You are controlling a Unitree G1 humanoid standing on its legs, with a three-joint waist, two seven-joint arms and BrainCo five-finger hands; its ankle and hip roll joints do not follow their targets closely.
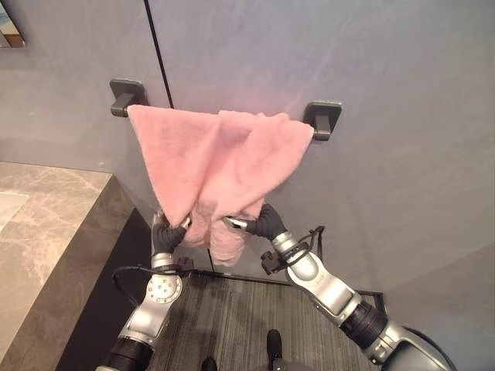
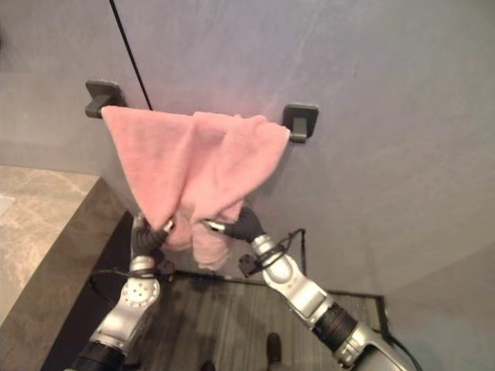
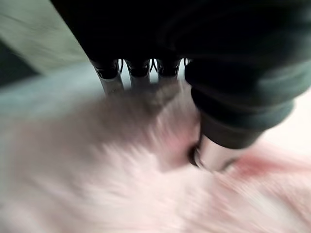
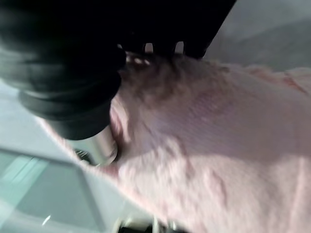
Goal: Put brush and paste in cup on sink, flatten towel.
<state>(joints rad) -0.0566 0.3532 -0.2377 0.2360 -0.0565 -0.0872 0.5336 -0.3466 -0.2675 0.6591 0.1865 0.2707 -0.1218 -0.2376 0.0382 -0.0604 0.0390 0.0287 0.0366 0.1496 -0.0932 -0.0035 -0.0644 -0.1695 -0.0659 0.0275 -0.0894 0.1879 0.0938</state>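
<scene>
Towel [image 1: 216, 166], pink, hangs bunched over the wall rail [image 1: 321, 117]. Left hand [image 1: 166, 232] and right hand [image 1: 263, 222] each pinch its lower edge between thumb and fingers.

We find no readable text, label, number or sign anywhere: none on the pink towel [image 1: 220, 166], none on the grey wall [image 1: 387, 69] behind it, and none on the stone bench [image 1: 46, 232] at the side
</scene>
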